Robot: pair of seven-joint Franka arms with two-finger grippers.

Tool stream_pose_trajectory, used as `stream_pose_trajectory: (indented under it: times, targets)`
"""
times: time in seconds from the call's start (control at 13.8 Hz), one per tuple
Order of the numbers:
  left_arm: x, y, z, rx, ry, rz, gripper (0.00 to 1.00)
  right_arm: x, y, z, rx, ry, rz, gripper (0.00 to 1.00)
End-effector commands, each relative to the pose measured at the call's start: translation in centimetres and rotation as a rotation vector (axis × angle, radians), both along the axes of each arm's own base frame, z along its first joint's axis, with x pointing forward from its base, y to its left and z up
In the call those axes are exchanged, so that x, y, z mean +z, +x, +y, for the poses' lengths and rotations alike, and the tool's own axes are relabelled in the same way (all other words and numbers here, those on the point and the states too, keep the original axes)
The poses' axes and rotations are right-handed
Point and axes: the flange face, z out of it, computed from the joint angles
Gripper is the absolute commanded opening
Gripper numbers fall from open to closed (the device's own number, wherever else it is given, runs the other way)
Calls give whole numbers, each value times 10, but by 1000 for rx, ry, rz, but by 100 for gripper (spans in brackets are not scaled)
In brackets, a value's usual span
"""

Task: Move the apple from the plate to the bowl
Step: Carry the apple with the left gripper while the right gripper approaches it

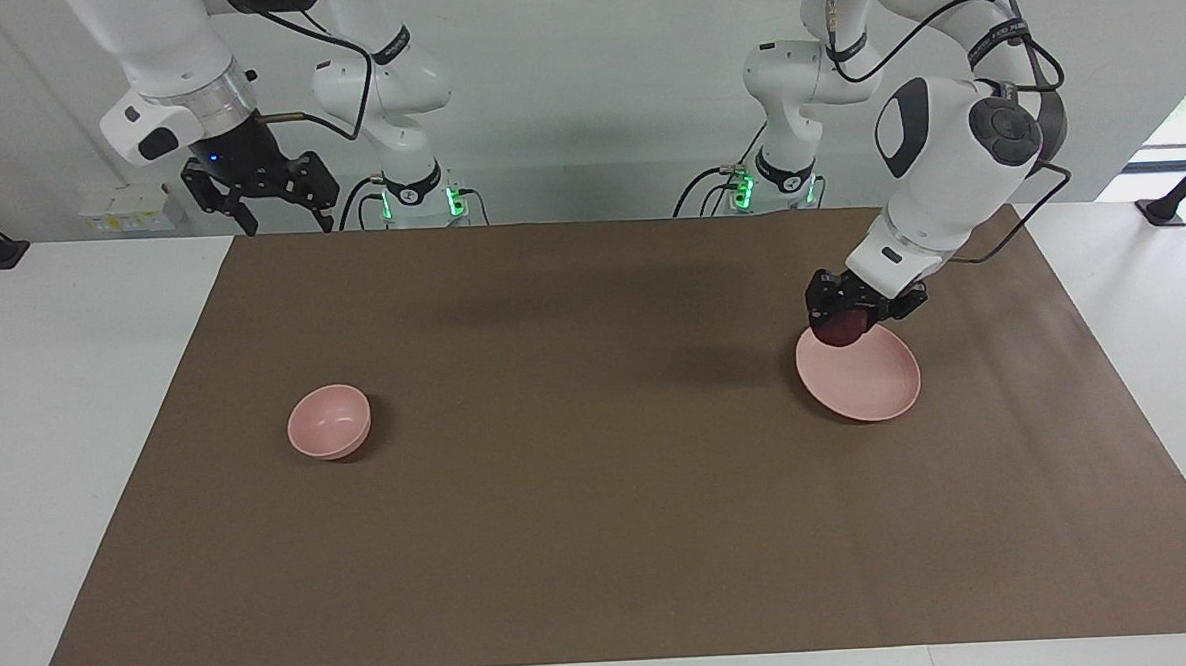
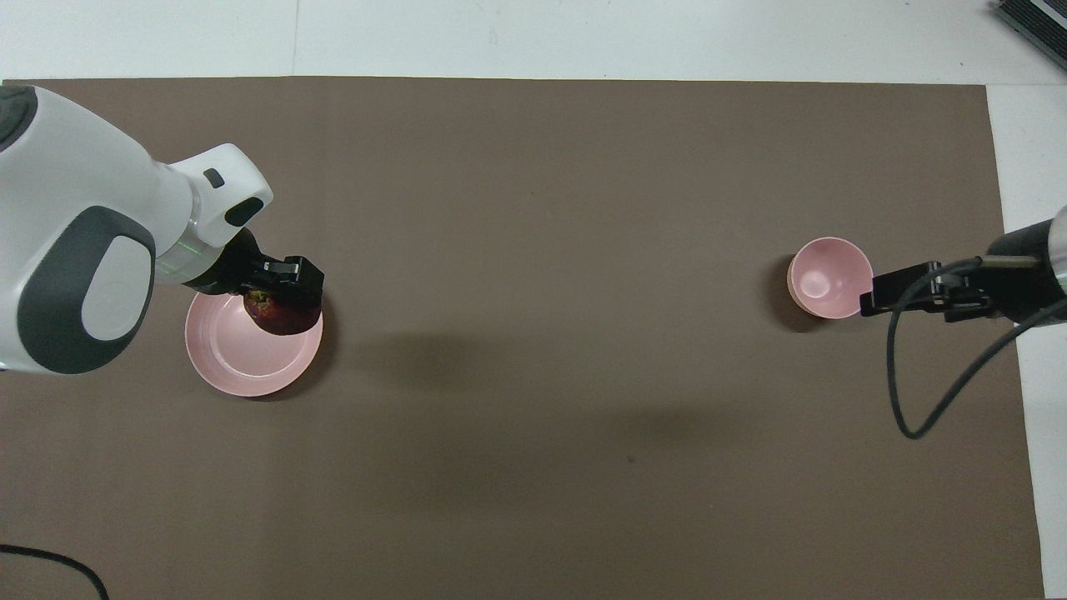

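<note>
Brown paper or matting [image 1: 578,454] covers most of the white table [image 1: 85,395], leaving bare white strips at both ends and along the edge farthest from the robots; a pale wall stands past the two arm bases, where green lights glow, and daylight shows at a window toward the left arm's end. Nearest the robots, the right gripper [image 1: 278,225] hangs in the air over the brown matting at the right arm's end, moving in toward the bowl, its fingers spread apart and empty; in the overhead view only a dark part of it and a looping black cable show, cut off at the picture's side. Farther out, the left gripper [image 1: 846,327] is clamped on the dark red apple [image 1: 842,330], held well above the pale pink plate [image 1: 870,381] at the left arm's end; the apple is clear of the plate's surface, and its upper part is hidden by the black fingers [image 2: 293,275]. The small pink bowl [image 1: 329,421] stands well apart from the plate, toward the right arm's end, upright and holding nothing. A band on the left arm carries lettering too small to read; a white box on the wall near the right arm cannot be made out.
</note>
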Motion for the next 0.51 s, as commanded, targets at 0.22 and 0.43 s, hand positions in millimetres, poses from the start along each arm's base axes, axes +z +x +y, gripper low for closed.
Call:
stream_pose_trajectory:
  times: [0.22,0.43]
  targets:
    - [12,-19,-47,257,-85,192,0,-41,1,38,-4,275,-10,100]
    - [18,-33,-59,353,-130,358,0,-47,-1,50,-96,405,40,100]
